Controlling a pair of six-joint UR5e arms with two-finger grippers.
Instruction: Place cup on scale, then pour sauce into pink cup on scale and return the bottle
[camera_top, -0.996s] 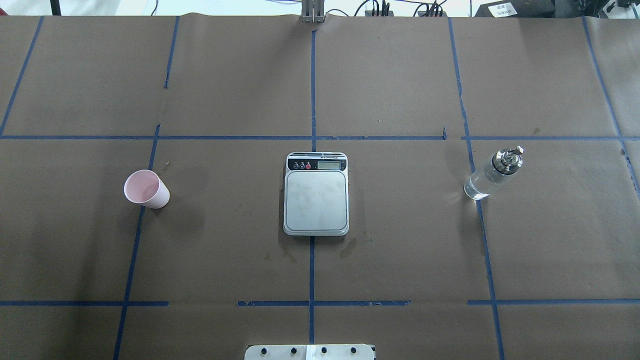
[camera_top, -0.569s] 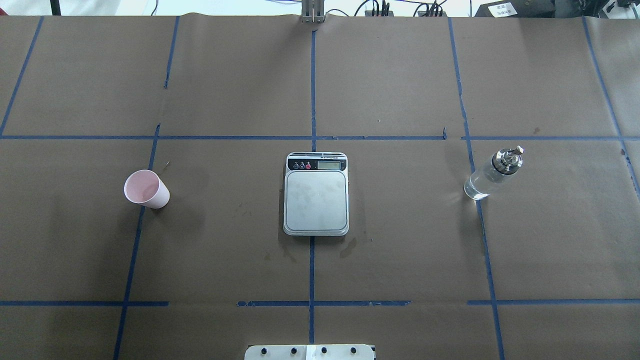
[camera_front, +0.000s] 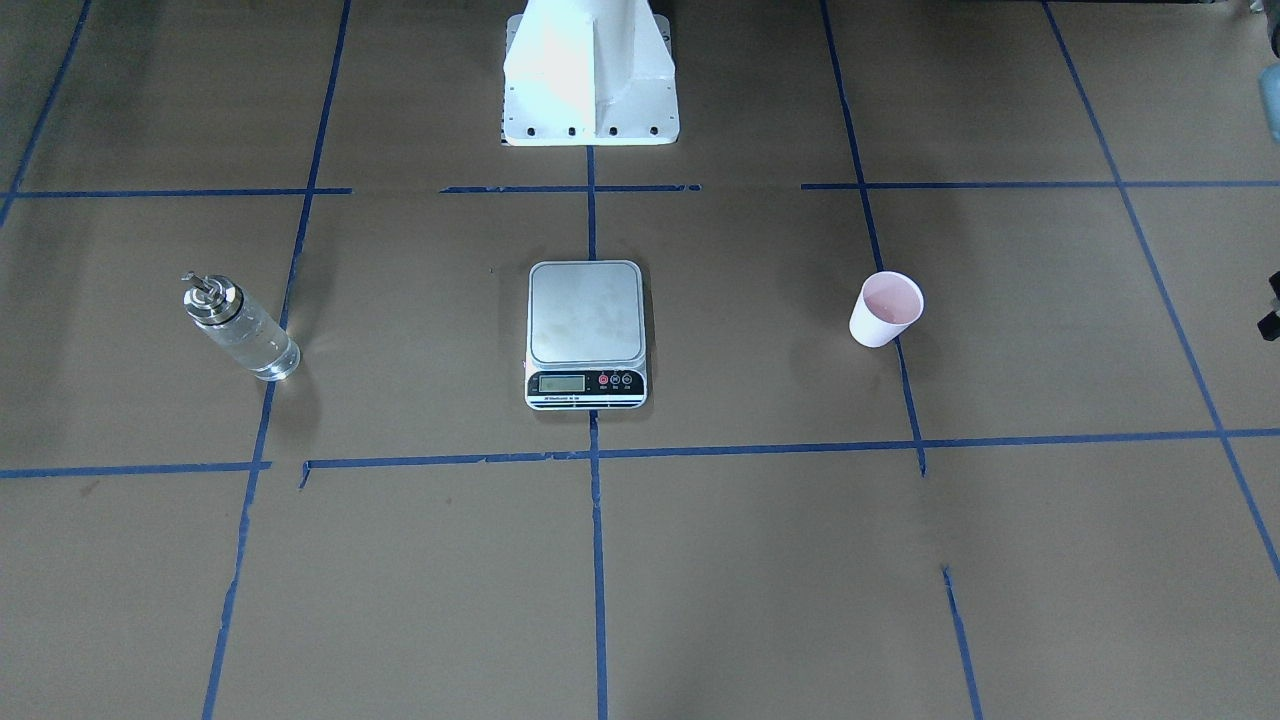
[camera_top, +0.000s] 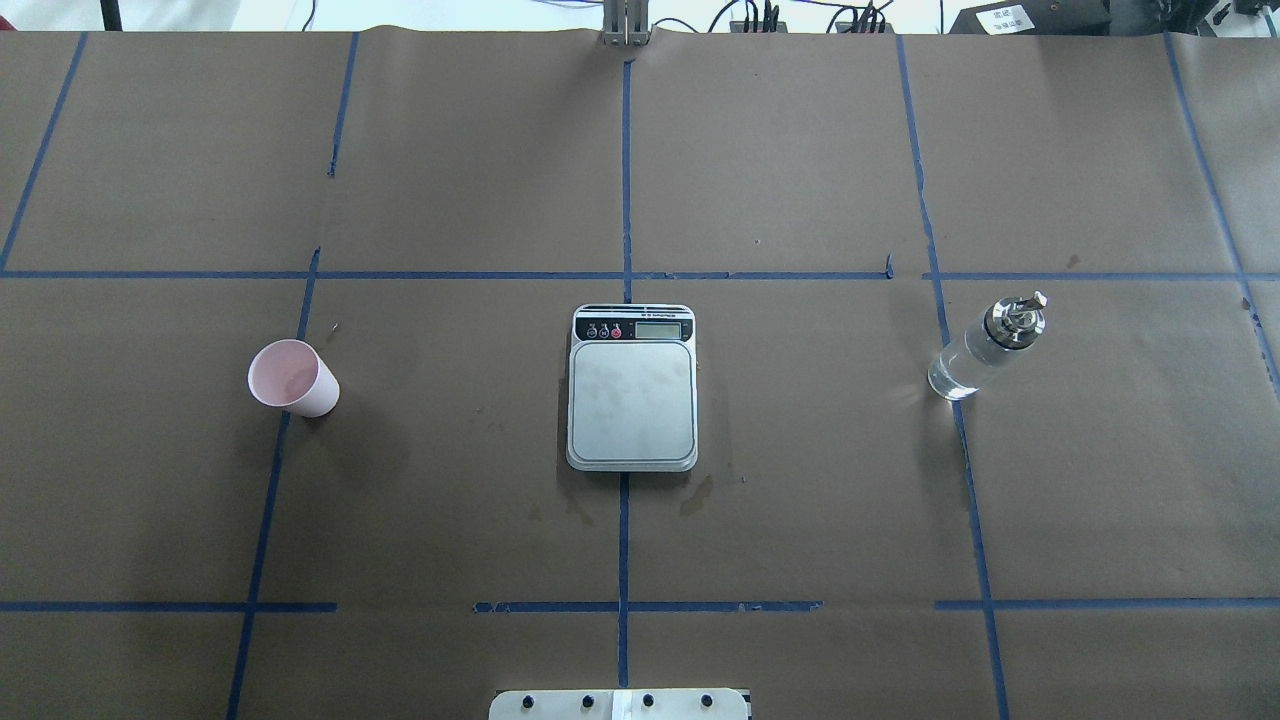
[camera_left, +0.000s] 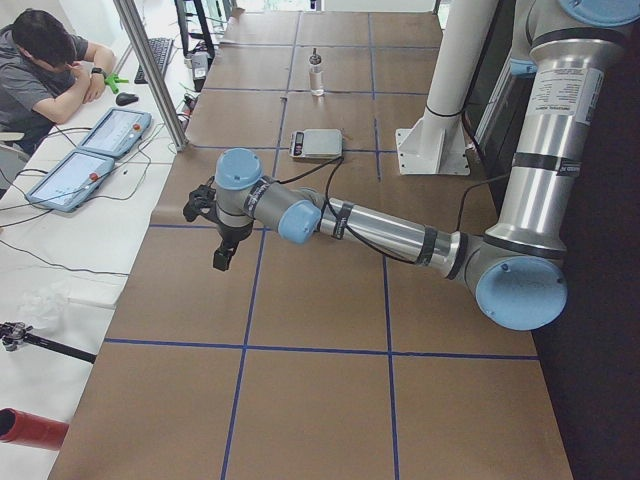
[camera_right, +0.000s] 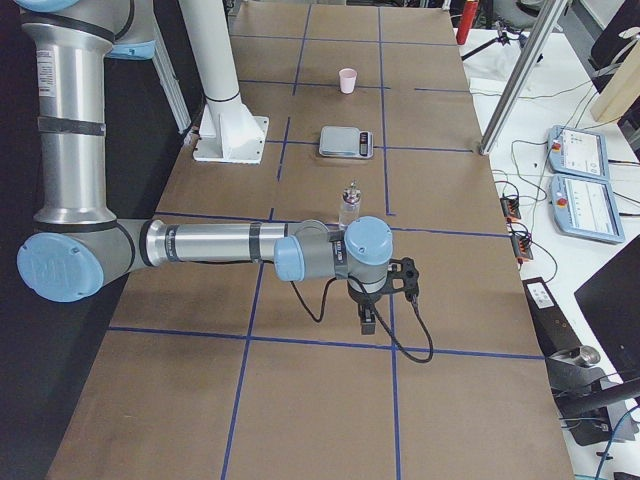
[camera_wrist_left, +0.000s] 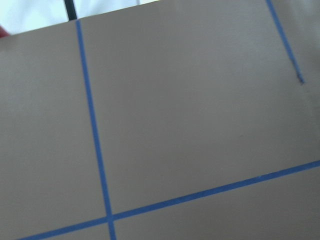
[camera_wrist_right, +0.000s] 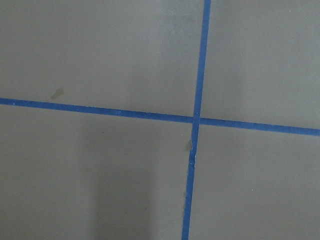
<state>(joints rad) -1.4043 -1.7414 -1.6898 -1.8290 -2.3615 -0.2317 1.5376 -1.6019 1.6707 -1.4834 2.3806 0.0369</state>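
The pale pink cup (camera_top: 292, 378) stands upright on the table at the left, at the right in the front view (camera_front: 886, 308). The scale (camera_top: 632, 400) lies at the centre with its steel platform bare (camera_front: 586, 312). The clear glass bottle (camera_top: 985, 345) with a silver cap stands at the right, holding clear liquid (camera_front: 250, 342). My left gripper (camera_left: 222, 255) hangs over the table's left end, well short of the cup. My right gripper (camera_right: 366, 320) hangs over the right end, near the bottle (camera_right: 350, 205). The left gripper is open, but I cannot tell whether the right one is. Both wrist views show table paper, the left one also the table's edge.
The white robot base (camera_front: 590, 70) stands on the near side of the scale. Blue tape lines cross the brown paper. A seated operator (camera_left: 40, 60), two tablets (camera_left: 100, 150) and an aluminium post (camera_left: 150, 70) are beyond the table's far edge.
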